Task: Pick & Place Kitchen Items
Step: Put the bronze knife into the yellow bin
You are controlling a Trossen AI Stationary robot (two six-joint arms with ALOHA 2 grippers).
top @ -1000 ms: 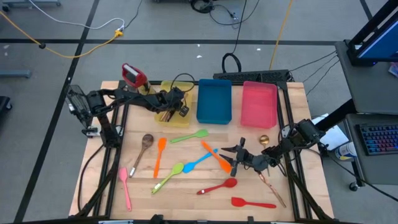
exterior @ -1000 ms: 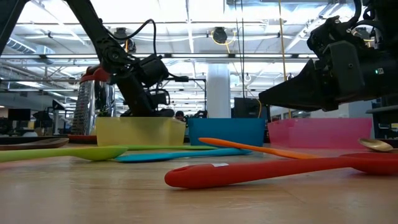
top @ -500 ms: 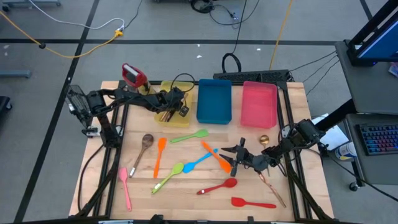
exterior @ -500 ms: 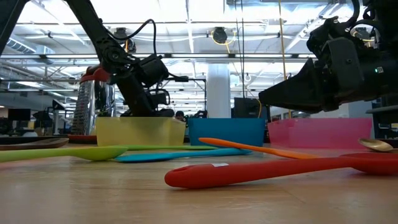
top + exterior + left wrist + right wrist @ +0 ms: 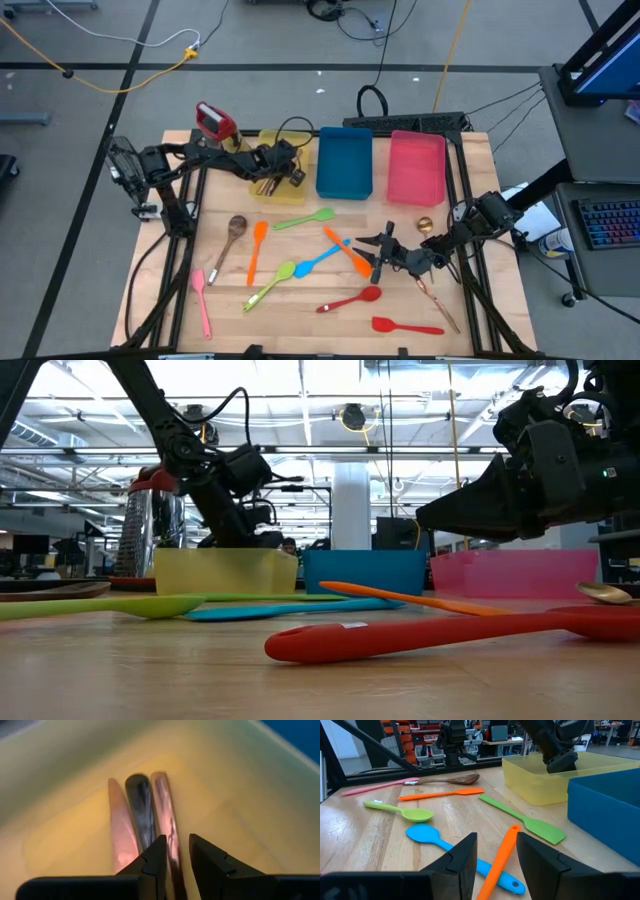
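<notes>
Your left arm reaches far across, and its left gripper points down with fingers a little apart. Your right arm bends low, and its right gripper fingers stand apart.

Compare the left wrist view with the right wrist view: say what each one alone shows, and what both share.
Only the left wrist view shows three slim metal handles lying side by side in the tray, with the left gripper slightly open just above them. Only the right wrist view shows the open right gripper over the orange spatula, beside the blue spoon. Both show the yellow tray.
</notes>
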